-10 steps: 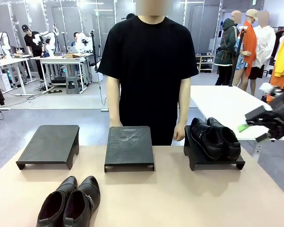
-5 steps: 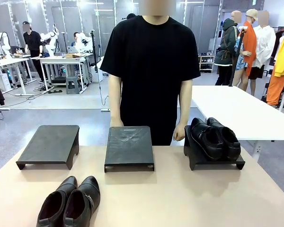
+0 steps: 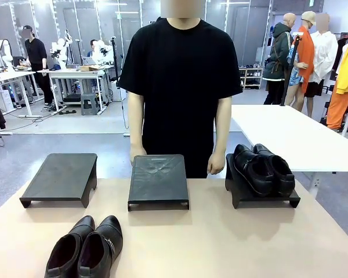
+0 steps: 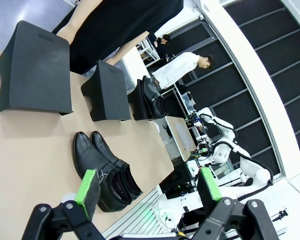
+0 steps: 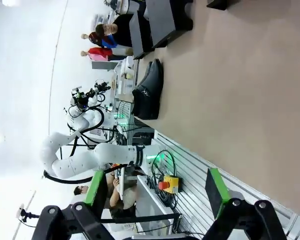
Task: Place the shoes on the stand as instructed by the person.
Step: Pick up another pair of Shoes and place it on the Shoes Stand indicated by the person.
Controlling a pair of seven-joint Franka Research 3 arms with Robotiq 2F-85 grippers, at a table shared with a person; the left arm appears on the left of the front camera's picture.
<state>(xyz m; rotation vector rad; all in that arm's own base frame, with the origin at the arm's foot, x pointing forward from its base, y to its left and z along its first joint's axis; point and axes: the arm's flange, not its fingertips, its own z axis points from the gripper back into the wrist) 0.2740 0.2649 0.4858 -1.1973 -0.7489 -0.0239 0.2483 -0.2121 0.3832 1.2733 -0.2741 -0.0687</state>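
Beige tabletop spans the front view, with a busy workshop behind it. Three black stands sit in a row near the far edge. The left stand and the middle stand are bare. The right stand carries one pair of shiny black dress shoes, set side by side. The second pair lies on the table at the near left, in front of the left stand, with its toes pointing toward the stands. The person in a black T-shirt stands at the far side behind the middle stand, arms hanging. One hand is at that stand's back corner, and the other hand is between the middle and right stands.

From the left wrist view, the left gripper hangs well above the table, its green-padded jaws wide apart with nothing between them. Below and beyond it lies the second pair on the bare tabletop, well apart from the row of stands. The shod right stand is farthest along the row.

In the right wrist view the picture is rolled sideways. The right gripper is off the table's near edge, jaws spread and holding nothing. The second pair rests on the tabletop near that edge, well apart from the gripper, with black stands farther on.
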